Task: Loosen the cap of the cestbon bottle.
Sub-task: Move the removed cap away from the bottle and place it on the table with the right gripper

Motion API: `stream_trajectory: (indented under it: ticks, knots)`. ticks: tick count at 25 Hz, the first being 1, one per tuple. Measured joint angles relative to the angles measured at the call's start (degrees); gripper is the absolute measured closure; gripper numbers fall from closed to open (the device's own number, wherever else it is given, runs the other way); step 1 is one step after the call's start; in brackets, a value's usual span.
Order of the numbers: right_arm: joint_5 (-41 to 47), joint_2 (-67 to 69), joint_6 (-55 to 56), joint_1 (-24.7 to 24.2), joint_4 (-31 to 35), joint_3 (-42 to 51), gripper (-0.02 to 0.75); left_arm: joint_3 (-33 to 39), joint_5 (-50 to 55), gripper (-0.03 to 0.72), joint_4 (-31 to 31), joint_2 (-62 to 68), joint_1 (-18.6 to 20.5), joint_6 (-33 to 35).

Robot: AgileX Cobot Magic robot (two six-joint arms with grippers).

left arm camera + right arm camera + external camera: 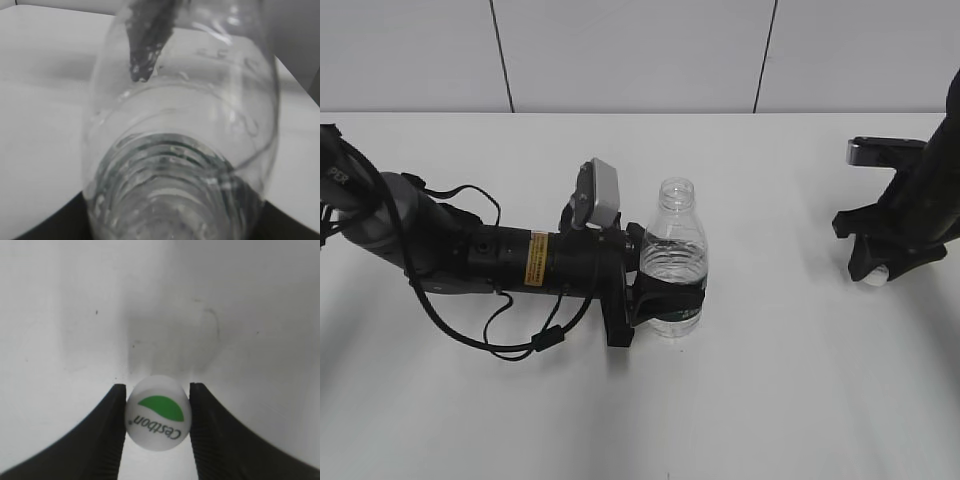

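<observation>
Already past loosening: bottle [674, 262] stands upright on the table [770, 400] with its neck open, no cap on it. Left tool [665, 300] is clamped round the bottle's lower body at the green label band, arm lying low along the table to the left of it. In the left wrist view the clear ribbed wall fills the frame right in front of the tool, water visible inside; the jaws themselves show at the bottom corners there.

Cap [158, 412] is off and sits between the right tool's fingers [107, 435], pinched from both sides, green half-circle and lettering facing the camera. Right tool [873, 268] is well apart from the bottle, out to the right, low near the table. Can't tell whether the cap touches the table or hangs just above it.

Handling, my read:
- Bottle is thin clear plastic, partly filled. Light, soft-walled, with the neck open. Squeeze hard and it dents and pushes water up. The low grip at the label band looks right for holding it steady.
- Cap is small, stiff, very light, smooth on top. Grip on the rim sides, as now. It could pop out if the pinch slips off centre.
</observation>
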Motion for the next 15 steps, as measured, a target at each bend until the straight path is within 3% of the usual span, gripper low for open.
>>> stream_trajectory:
  ticks: [9, 15]
  knots:
    - [0.5, 0.7, 0.1, 0.0, -0.3, 0.0, 0.428, 0.0, 0.0, 0.325, -0.1, 0.0, 0.0, 0.0]
    - [0.5, 0.8, 2.5, 0.0, -0.3, 0.0, 0.256, 0.0, 0.0, 0.325, -0.1, 0.0, 0.0, 0.2]
